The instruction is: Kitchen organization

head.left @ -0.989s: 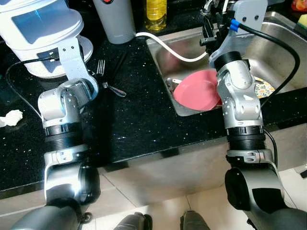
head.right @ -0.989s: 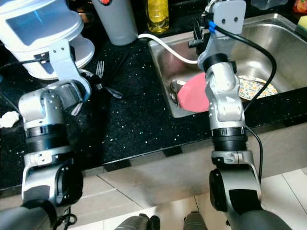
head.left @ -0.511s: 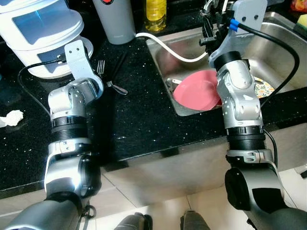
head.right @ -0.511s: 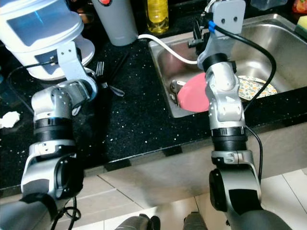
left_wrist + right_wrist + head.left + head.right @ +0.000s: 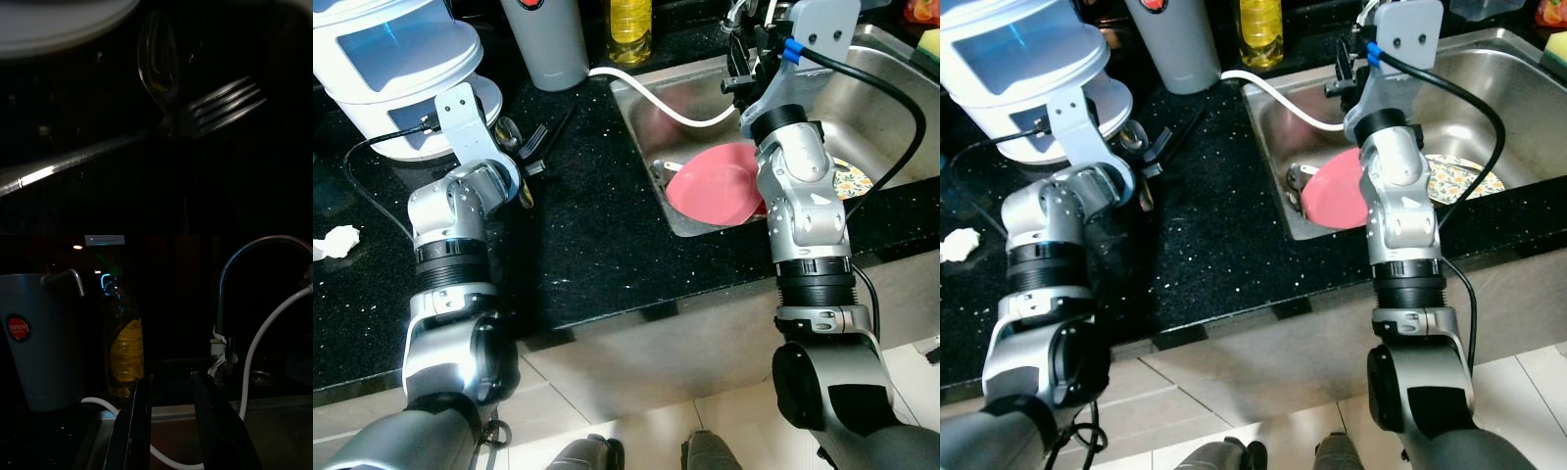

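Meanwhile, fork (image 5: 536, 137) and spoon (image 5: 507, 130) lie unsorted at upper left by the left gripper (image 5: 521, 176), grip unclear, while the right gripper (image 5: 168, 431) hangs open and empty above the sink (image 5: 886, 93), plate (image 5: 717, 183) unmoved.

Your two head views look steeply down from above the robot's chest onto the black bench (image 5: 597, 245) and the steel sink (image 5: 891, 88), with both silver arms reaching forward; they share nearly the whole scene, slightly offset. Your left wrist view sits very close and low over the bench, dark, facing a spoon (image 5: 159, 73) and fork (image 5: 225, 110). Your right wrist view looks level across the sink toward the faucet (image 5: 234, 264), yellow bottle (image 5: 124, 355) and grey jug (image 5: 41, 340), which the head views show along their top edge.
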Controlling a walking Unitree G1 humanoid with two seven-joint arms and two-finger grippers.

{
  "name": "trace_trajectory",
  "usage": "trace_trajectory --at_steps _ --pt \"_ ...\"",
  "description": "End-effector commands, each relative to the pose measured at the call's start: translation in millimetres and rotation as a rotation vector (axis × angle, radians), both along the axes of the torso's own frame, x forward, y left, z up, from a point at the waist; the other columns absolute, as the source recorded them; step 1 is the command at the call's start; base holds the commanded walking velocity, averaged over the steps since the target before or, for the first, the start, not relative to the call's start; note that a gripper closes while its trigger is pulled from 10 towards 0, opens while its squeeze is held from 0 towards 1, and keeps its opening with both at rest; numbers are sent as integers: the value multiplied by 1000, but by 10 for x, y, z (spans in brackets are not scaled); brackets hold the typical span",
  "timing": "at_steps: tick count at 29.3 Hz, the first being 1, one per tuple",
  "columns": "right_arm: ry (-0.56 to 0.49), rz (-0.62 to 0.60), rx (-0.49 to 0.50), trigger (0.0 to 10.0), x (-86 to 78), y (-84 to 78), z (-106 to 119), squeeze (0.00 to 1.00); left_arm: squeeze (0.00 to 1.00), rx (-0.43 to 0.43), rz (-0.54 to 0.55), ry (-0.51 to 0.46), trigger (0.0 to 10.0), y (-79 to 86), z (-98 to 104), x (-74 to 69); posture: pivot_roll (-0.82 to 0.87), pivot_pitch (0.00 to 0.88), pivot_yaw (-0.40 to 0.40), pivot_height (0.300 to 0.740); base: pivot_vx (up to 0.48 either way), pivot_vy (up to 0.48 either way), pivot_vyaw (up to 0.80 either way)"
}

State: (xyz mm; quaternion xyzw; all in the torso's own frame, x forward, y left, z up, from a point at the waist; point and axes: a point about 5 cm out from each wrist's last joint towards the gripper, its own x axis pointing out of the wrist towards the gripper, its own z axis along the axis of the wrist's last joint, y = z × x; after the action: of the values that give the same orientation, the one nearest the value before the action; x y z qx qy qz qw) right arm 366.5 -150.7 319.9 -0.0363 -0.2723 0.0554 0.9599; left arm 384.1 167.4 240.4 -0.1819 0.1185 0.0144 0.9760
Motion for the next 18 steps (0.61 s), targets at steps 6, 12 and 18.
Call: trace_trajectory --at_steps 6,12,18 --pt "-7 23 -6 10000 0 59 18 0 0 106 -147 -315 10000 -167 505 -154 87 105 109 740 0 0 0" --pt "-9 29 -5 10000 10 83 29 0 0 187 -505 -277 10000 -654 344 -235 90 103 107 740 0 0 0" --pt "8 -25 -33 10000 13 21 7 0 0 325 -703 -233 10000 -1201 183 -37 40 103 135 740 0 0 0"
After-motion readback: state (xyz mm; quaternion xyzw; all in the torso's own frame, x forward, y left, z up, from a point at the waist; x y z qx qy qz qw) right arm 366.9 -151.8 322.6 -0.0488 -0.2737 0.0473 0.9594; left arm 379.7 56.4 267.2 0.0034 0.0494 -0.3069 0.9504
